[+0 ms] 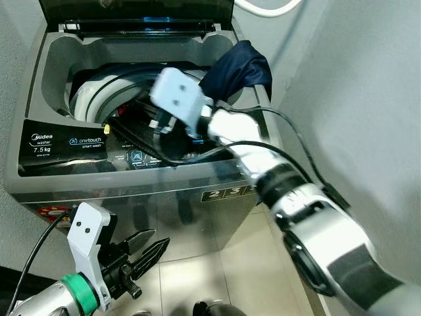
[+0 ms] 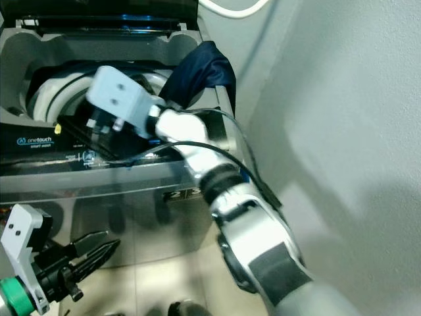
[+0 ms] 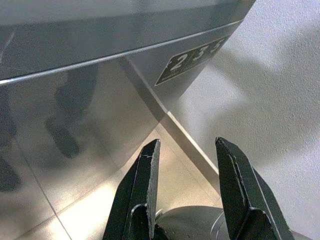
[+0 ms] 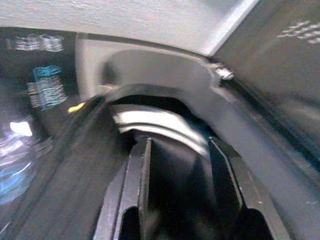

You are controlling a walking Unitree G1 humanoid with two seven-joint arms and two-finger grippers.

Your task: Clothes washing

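Right gripper (image 4: 177,165) over the open drum of the grey top-loading washing machine (image 1: 131,178), fingers spread.

In the centre of the left eye view the right gripper's two black fingers, parted with nothing clamped between them, reach over a black garment (image 1: 141,135) draped across the machine's front rim and control panel. Just beyond, the white ring of the drum (image 1: 92,95) curves in the upper left. A dark navy cloth (image 1: 240,66) hangs bunched over the machine's right rear corner, upper centre. The raised dark lid (image 1: 135,13) stands along the top edge. In the lower left the left gripper (image 1: 145,253) hangs low before the machine's shiny front panel, fingers apart and empty, above the beige tiled floor (image 1: 197,276).
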